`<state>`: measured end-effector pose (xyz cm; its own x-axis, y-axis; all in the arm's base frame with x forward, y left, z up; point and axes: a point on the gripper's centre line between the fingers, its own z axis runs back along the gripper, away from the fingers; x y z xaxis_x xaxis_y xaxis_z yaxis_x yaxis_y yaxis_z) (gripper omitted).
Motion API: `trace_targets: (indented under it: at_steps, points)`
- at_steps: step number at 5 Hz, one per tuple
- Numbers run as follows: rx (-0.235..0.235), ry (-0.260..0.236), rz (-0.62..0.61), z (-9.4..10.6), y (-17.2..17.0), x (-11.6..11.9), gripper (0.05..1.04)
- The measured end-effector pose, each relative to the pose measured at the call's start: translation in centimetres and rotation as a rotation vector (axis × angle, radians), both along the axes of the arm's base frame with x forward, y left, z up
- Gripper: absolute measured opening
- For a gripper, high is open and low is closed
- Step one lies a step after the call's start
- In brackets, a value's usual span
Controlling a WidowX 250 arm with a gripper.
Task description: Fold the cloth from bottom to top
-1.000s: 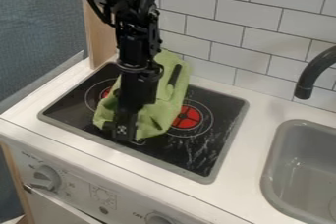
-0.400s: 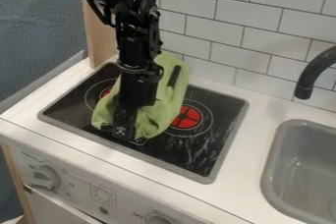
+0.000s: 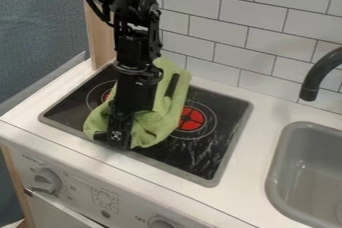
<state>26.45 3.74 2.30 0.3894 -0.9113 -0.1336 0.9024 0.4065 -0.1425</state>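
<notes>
The black gripper (image 3: 115, 141) hangs low over the front left of the stove, shut on the near part of the green cloth (image 3: 157, 122). The cloth lies bunched and creased on the black cooktop, stretching from the front left edge toward the tiled wall. Folds bulge out on both sides of the gripper, which hides the cloth's middle. A narrow dark strip (image 3: 172, 85) shows along the cloth's far right part.
The cooktop (image 3: 220, 142) has red burner marks (image 3: 191, 118) right of the cloth. Farther right are a grey sink (image 3: 287, 147) and a dark faucet (image 3: 314, 79). A wooden post (image 3: 101, 37) stands behind at the left.
The gripper has shifted slightly left and toward the stove's front edge. The cloth has slid the same way with it, its near edge now farther forward.
</notes>
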Motion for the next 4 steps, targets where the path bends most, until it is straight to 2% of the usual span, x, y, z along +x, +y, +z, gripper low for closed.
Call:
trace_targets:
  at_steps: [1, 3, 4]
  points:
    - [-0.03, -0.042, 0.012, 1.7, -0.5, 0.4, 0.068]
    - [-0.127, -0.127, 0.031, 5.0, -1.3, 3.7, 0.068]
    - [-0.134, -0.185, 0.055, 7.2, -0.9, 5.8, 0.068]
